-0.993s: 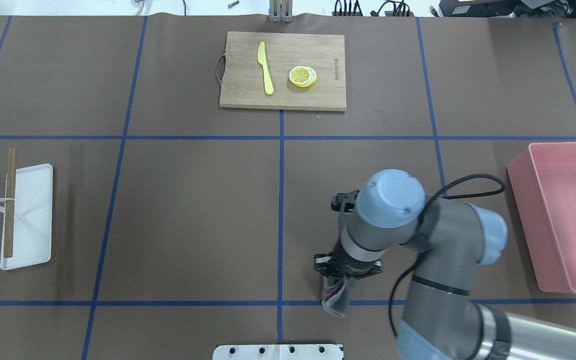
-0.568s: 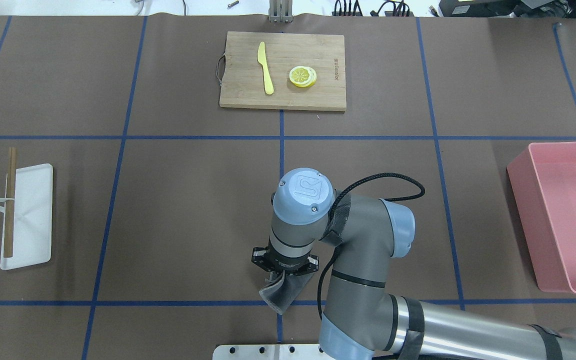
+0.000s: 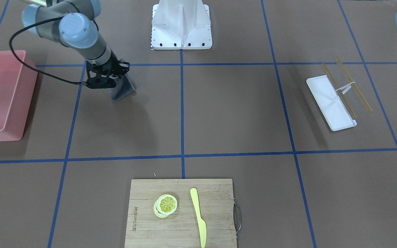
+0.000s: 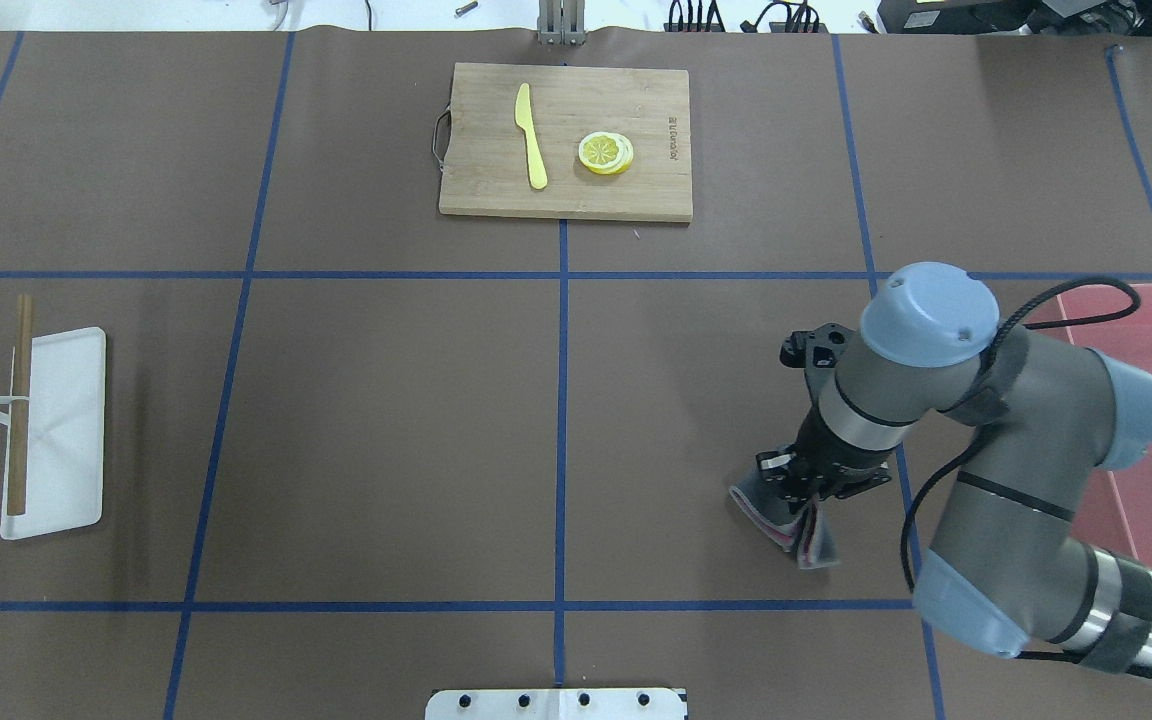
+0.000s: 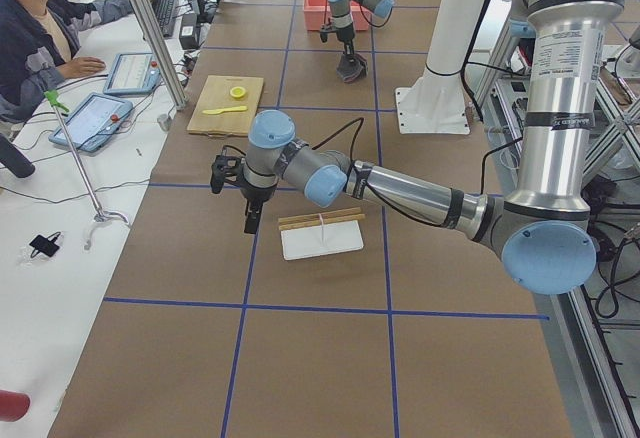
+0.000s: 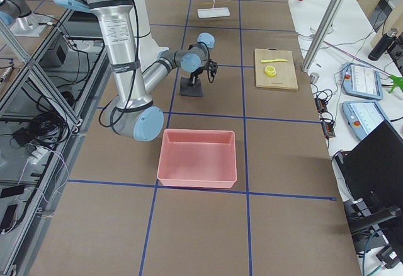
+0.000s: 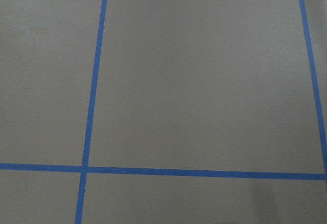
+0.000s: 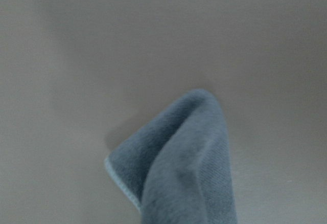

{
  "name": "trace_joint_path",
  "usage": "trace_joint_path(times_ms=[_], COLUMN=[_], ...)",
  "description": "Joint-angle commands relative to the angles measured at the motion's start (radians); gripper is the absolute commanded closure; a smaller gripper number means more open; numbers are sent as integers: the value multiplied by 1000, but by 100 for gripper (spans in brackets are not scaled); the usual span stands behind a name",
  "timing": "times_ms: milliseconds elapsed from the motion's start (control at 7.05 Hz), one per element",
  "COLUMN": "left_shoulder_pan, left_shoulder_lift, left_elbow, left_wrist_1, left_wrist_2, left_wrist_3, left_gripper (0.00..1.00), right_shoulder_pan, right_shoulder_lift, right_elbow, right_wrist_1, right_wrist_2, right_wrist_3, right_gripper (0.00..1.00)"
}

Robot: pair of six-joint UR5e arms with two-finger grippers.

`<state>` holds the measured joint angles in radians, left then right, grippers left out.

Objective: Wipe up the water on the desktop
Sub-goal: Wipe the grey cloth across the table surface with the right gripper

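Right gripper (image 4: 802, 497) clamped on the grey cloth (image 4: 758, 502), cloth end down on the desktop (image 4: 386, 420).
Readable text: only a burned-in wordmark along one short edge of the cutting board (image 4: 496, 185), too small for me to read. My jaws pinch the cloth's upper fold, and the rest hangs below them as a folded wedge. In my right wrist view its rounded tip (image 8: 189, 162) lies against the brown surface, apparently touching. So the desktop sits directly under and all around my tool. The contact spot is in the rectangle right of the centre tape line (image 4: 562, 440), near that rectangle's right-hand tape line, with the pink bin (image 6: 198, 157) beyond it. My left gripper (image 5: 250, 223) hangs over the desktop just past the white tray (image 3: 329, 103); its jaws stand wide open.
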<state>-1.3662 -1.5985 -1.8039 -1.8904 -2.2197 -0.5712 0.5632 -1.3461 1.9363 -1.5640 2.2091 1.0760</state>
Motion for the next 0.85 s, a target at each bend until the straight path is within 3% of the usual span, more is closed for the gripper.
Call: trace_joint_path(times_ms=[0,142,284,426,709], left_shoulder_pan=[-7,-7,-10,-10,-10], left_shoulder_lift=[0,-1,-4,-3,2], left_elbow=[-8,-3,-3,-3,-5], left_wrist_1=[1,1,2,2,1], left_wrist_2=[-8,-14,-14,-14,-15], left_wrist_3=[-1,-1,-1,-1,-1], left_gripper=[3,3,3,3,3], right_shoulder_pan=[0,-53,-98,-133,-169], right_shoulder_lift=[-21,49,187,347,505], right_elbow=[7,-9,-70,-180,-316], right_wrist_1=[-5,-5,-7,-4,5], right_wrist_2=[3,1,-5,-21,-58], right_wrist_3=[-62,31,135,257,327], right_gripper=[100,100,100,100,100])
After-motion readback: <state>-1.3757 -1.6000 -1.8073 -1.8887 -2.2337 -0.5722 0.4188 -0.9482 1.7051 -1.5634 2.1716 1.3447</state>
